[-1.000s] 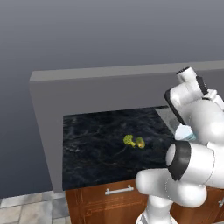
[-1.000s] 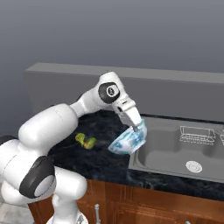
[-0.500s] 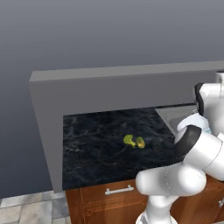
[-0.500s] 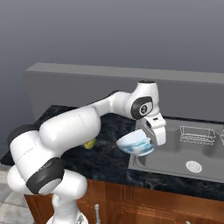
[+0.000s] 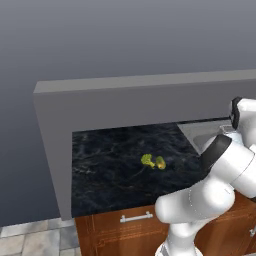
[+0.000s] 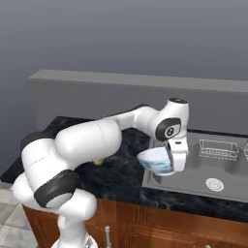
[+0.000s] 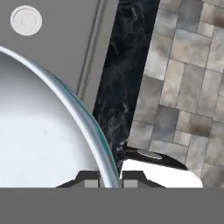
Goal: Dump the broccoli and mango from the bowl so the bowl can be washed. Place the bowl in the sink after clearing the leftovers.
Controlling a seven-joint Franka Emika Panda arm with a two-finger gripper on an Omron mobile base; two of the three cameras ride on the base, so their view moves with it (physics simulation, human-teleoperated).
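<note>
Nearest, in the hand view: gripper (image 7: 110,179) pinching the rim of the bowl (image 7: 39,131), one finger (image 7: 89,178) inside the rim, the other (image 7: 131,178) outside it, jaws pressed onto the thin wall between them. Inside of the bowl white and bare of food, bluish edge curving up and away from the fingers. Beyond that edge, the grey floor of the sink (image 7: 65,39) with its round drain (image 7: 26,20), then a strip of dark marbled counter (image 7: 127,65), then tiled floor (image 7: 188,74).

From the right base view: bowl (image 6: 156,161) held roughly upright, over the left edge of the sink (image 6: 213,169), just where the basin meets the counter (image 6: 116,169). Gripper (image 6: 177,162) pointing down at the bowl's right side. Whether the bowl touches the basin edge, cannot tell. Farther back in the sink, a wire rack (image 6: 219,149) near the rear wall.

From the left base view: broccoli (image 5: 147,160) and mango (image 5: 160,162) lying touching on the counter (image 5: 110,165), around its middle, broccoli to the left, well apart from the sink (image 5: 200,132) at the counter's right end. Behind it all, a grey wall (image 5: 140,100).
</note>
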